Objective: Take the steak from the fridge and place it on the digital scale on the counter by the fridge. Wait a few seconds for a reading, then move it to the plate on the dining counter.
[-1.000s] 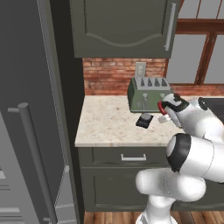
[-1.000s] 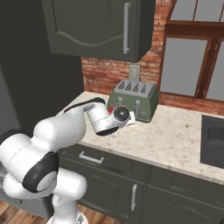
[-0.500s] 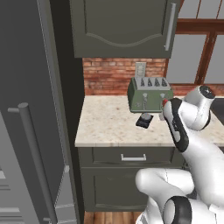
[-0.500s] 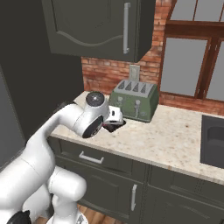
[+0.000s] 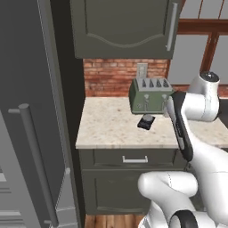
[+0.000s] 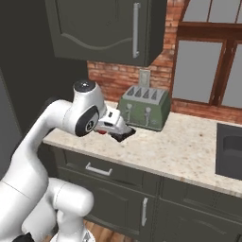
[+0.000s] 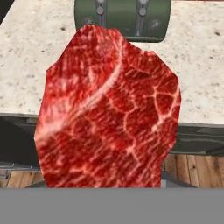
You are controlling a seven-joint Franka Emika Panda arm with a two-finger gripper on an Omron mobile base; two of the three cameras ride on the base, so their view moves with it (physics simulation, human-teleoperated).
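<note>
The steak (image 7: 109, 109), red and marbled, hangs close in front of the hand camera and hides the fingertips. My gripper (image 6: 113, 132) is shut on it, just above the front part of the counter (image 6: 189, 146); a red sliver of the steak (image 6: 100, 132) peeks from under the hand. The digital scale (image 5: 146, 121), a small black slab, lies on the counter (image 5: 107, 127) in front of the green toaster (image 5: 151, 95), just left of my forearm. The steak covers the scale in the hand view. The fridge (image 5: 26, 133) stands at the left, its bar handle facing me.
The toaster (image 6: 144, 108) stands against the brick wall, and its front shows above the steak in the hand view (image 7: 122, 17). Wall cabinets (image 5: 124, 26) hang over the counter. A dark sink (image 6: 229, 149) lies at the right. Drawers with silver handles (image 5: 135, 159) sit below.
My arm has swung up and its elbow has risen in front of the left base camera. The gripper still holds the steak and has drawn back from the toaster.
</note>
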